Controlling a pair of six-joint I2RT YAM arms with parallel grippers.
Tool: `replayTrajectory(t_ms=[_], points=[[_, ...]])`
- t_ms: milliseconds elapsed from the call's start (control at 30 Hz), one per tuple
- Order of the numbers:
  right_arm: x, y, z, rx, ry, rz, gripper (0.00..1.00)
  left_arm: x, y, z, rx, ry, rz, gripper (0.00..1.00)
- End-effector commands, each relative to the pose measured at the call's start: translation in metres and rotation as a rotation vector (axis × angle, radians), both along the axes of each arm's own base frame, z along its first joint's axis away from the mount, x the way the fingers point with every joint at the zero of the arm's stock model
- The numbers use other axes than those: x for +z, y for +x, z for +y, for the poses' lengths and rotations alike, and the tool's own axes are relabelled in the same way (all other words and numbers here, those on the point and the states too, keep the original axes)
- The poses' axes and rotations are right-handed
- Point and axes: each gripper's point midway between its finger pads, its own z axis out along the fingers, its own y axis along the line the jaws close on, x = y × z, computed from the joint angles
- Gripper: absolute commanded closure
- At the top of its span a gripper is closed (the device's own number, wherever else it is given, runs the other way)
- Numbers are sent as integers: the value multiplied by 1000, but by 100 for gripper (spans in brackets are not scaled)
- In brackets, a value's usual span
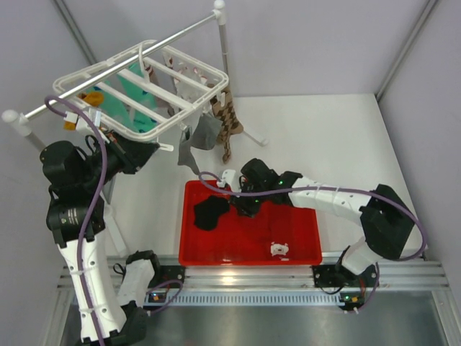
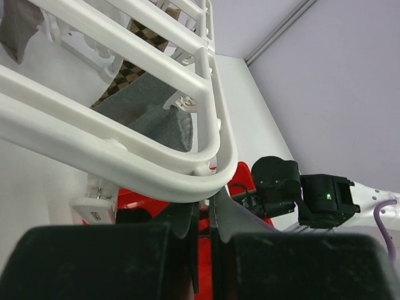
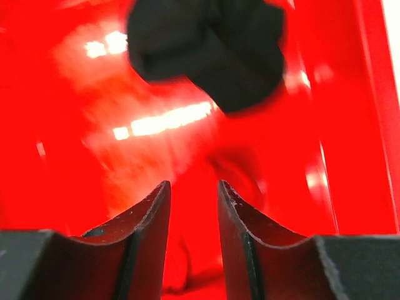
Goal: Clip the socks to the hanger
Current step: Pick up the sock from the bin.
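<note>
Here, the red tray at the worktop's near edge holds a crumpled black sock toward its left end and a small white piece near its front rim. Only the right wrist view shows the right gripper slightly spread, nothing between its fingers, with the sock just ahead. The left gripper sits under the hanger at its near corner; whether it pinches anything, I cannot tell.
</note>
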Motion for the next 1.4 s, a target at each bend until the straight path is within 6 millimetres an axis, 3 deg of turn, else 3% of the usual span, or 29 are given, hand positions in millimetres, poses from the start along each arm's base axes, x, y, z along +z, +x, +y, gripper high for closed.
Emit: replayTrajectory(t_ms=[0, 100, 333, 467, 733, 867, 1133, 1233, 1300, 1367], points=[[6, 17, -27, -124, -6, -14, 64, -7, 2, -1, -12, -7, 11, 100], [10, 21, -31, -138, 9, -43, 62, -13, 4, 0, -11, -14, 18, 100], [31, 31, 39, -115, 126, -58, 59, -18, 6, 0, -10, -14, 28, 100], [36, 23, 81, -65, 179, -61, 59, -18, 5, 0, -8, -15, 30, 100], [22, 10, 128, -5, 192, -43, 59, -23, 7, 2, 3, -18, 41, 100], [5, 2, 134, 12, 157, -14, 60, -24, 7, 2, 3, -15, 40, 100], [-24, 4, 129, 10, 70, -2, 59, -24, 7, 3, 9, -15, 40, 100], [-32, 3, 126, 16, 35, 9, 73, -25, 7, 3, 10, -12, 40, 100], [-33, 1, 121, 20, 21, 17, 90, -25, 7, 3, 13, -9, 37, 100], [-19, -1, 118, 25, 35, 10, 100, -26, 7, 4, 15, -7, 38, 100]])
